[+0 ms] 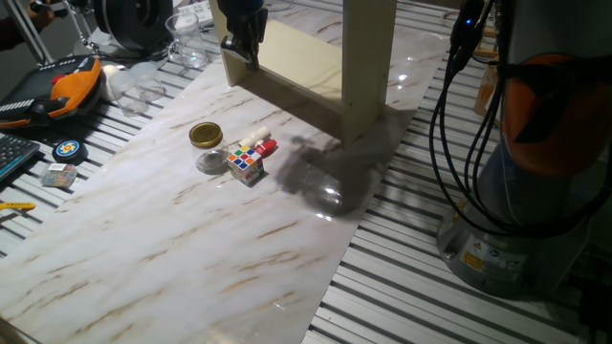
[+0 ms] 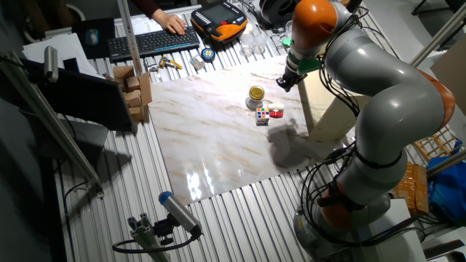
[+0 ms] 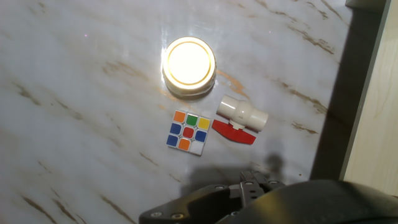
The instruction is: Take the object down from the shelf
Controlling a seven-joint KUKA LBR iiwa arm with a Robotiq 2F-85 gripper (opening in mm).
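Marbled white counter [image 1: 143,258] laid over a slatted metal bench; we list its contents as follows. Item one, the shelf [image 1: 320,67]: cream-coloured wooden unit with flat boards and upright side panels, standing at the far edge of the counter, also seen from the other fixed view [image 2: 328,109]. Item two, a jar with a gold lid [image 1: 206,136], upright, near the middle of the counter [image 3: 189,67]. Item three, a colour cube [image 1: 246,164], just beside the jar [image 3: 188,132]. Item four, a white plastic tube with a red tab [image 1: 260,145], lying touching or almost touching the cube [image 3: 241,114]. All three small items rest on the counter, in front of the shelf. Item five, the claw [image 1: 241,46]: raised beside the shelf's near corner, dark, hovering above the small items; its fingers are closed, and we see nothing in them.
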